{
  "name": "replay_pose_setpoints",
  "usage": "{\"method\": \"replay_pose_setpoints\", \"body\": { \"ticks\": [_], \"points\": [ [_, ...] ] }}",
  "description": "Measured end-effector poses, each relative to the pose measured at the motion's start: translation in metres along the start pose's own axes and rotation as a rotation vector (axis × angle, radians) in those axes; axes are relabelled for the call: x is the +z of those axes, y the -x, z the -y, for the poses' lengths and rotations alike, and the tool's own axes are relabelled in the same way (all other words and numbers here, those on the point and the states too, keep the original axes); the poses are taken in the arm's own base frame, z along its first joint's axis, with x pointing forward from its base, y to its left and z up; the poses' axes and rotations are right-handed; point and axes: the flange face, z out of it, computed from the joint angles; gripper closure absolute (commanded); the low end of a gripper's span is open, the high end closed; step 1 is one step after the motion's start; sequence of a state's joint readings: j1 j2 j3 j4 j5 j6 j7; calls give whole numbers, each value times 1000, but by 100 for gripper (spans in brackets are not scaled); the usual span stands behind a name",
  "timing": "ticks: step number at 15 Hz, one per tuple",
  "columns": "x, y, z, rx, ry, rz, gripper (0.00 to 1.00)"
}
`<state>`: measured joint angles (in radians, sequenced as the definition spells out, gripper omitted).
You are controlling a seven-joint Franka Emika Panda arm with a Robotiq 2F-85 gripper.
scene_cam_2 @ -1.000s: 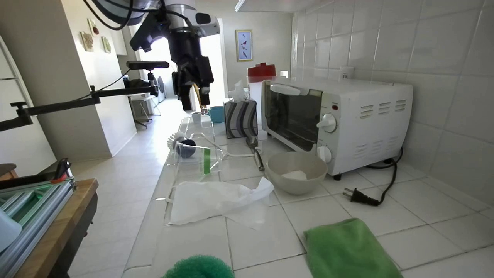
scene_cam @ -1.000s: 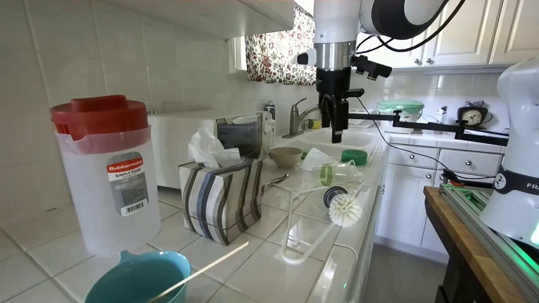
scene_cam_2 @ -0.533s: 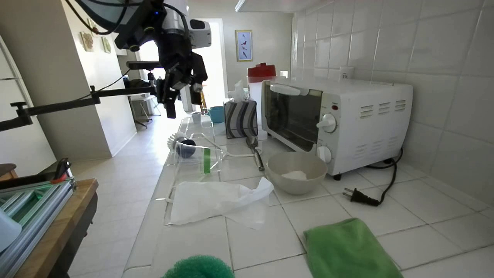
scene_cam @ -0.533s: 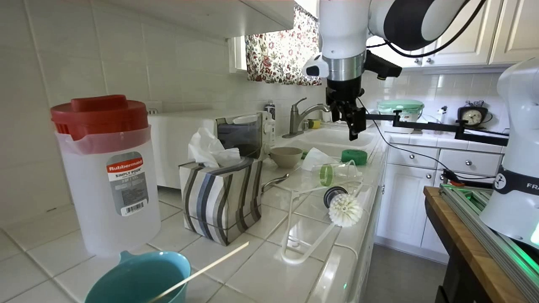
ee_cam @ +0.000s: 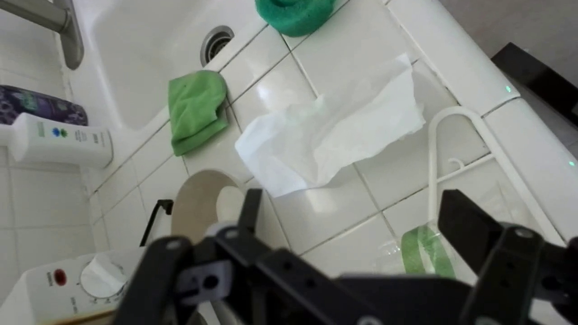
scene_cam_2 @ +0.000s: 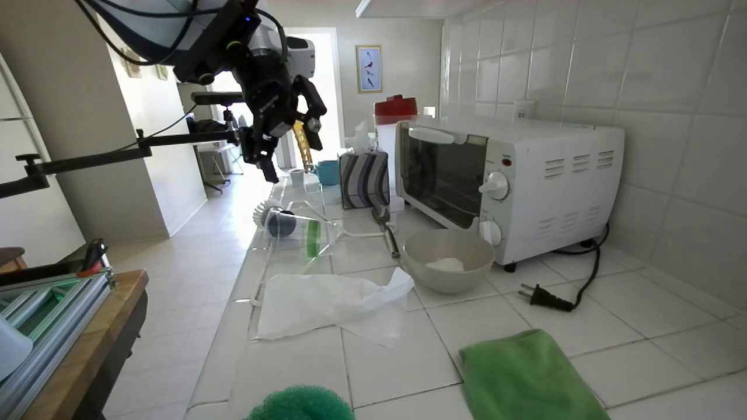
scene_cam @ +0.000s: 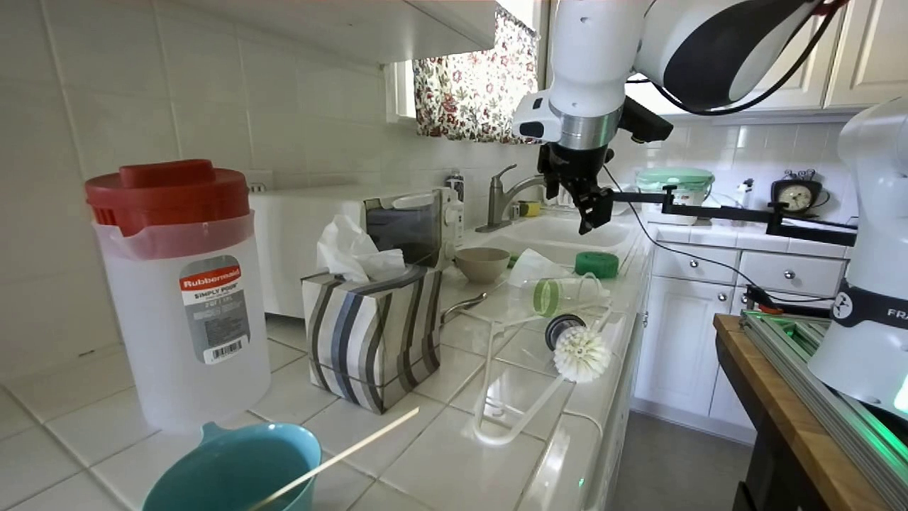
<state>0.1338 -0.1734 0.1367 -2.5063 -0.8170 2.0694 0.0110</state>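
Tabletop (scene_cam_2: 397, 367) of white tile spreads below the fingers (ee_cam: 467, 221), which stand wide apart in the air and have hold of nothing. The sink (ee_cam: 140, 72) opens farther out from them, at the wrist view's upper left. The white oven (scene_cam_2: 554, 198) shows outside the finger on that view's left. Well apart from the fingers, to their lower left in an exterior view, is the red-lidded pitcher (scene_cam: 174, 305); the striped box (scene_cam: 355, 341) stands there too, closer to them. The hanger (ee_cam: 432, 171) lies below and beyond the wrist view's right-hand finger. The white paper (ee_cam: 334, 135) lies rumpled below the fingers, ahead of the gap between them. The green cloth (ee_cam: 194, 108) lies farther out, past the left-hand finger. The beige bowl (ee_cam: 194, 198) sits nearer to that same finger. The teal cup (scene_cam: 213, 465) is well away from the fingers, past the box. The clear tumbler (ee_cam: 413, 250), green-banded and on its side, lies below the right-hand finger, which partly hides it. The sponge (ee_cam: 295, 16) is out past the paper. The brush (scene_cam: 583, 353) lies below the fingers in both exterior views. The thin stick (scene_cam: 340, 456) leans in the cup.
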Motion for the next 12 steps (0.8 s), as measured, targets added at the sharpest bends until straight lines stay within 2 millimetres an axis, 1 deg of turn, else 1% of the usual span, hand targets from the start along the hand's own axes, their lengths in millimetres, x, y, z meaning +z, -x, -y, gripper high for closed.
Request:
{"method": "replay_pose_setpoints", "body": {
  "ticks": [2, 5, 7, 12],
  "points": [
    [-8, -7, 5, -37, 27, -50, 0],
    [-22, -20, 24, -127, 99, -129, 0],
    [-27, -24, 33, -172, 134, -167, 0],
    [-23, -31, 47, -232, 148, -229, 0]
  ]
}}
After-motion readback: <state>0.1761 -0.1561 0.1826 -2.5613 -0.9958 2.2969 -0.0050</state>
